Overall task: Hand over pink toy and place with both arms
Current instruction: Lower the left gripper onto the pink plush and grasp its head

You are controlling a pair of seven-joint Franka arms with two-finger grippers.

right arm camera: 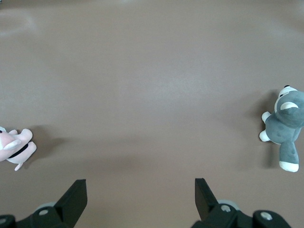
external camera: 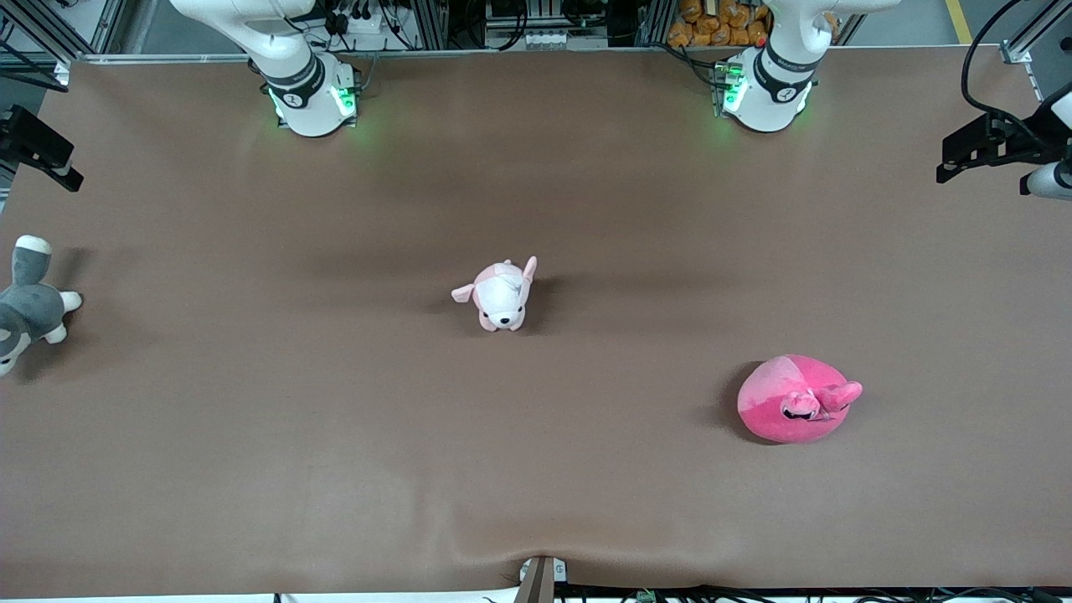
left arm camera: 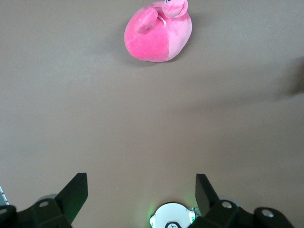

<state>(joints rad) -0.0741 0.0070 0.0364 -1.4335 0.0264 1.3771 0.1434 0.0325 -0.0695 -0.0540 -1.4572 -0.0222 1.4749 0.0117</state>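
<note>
The pink toy [external camera: 796, 399] is a big round hot-pink plush with two nubs. It lies on the brown table toward the left arm's end, nearer to the front camera than the small puppy. It also shows in the left wrist view [left arm camera: 158, 32]. My left gripper [left arm camera: 141, 187] is open and empty, high above bare table near the left arm's base [external camera: 765, 88], well apart from the toy. My right gripper [right arm camera: 140, 192] is open and empty, high above bare table near its own base [external camera: 308, 94]. Both hands show in the front view.
A small pale pink-and-white plush puppy [external camera: 502, 295] lies mid-table and shows in the right wrist view [right arm camera: 13, 145]. A grey-and-white plush animal [external camera: 27, 303] lies at the right arm's end of the table, also in the right wrist view [right arm camera: 284, 127].
</note>
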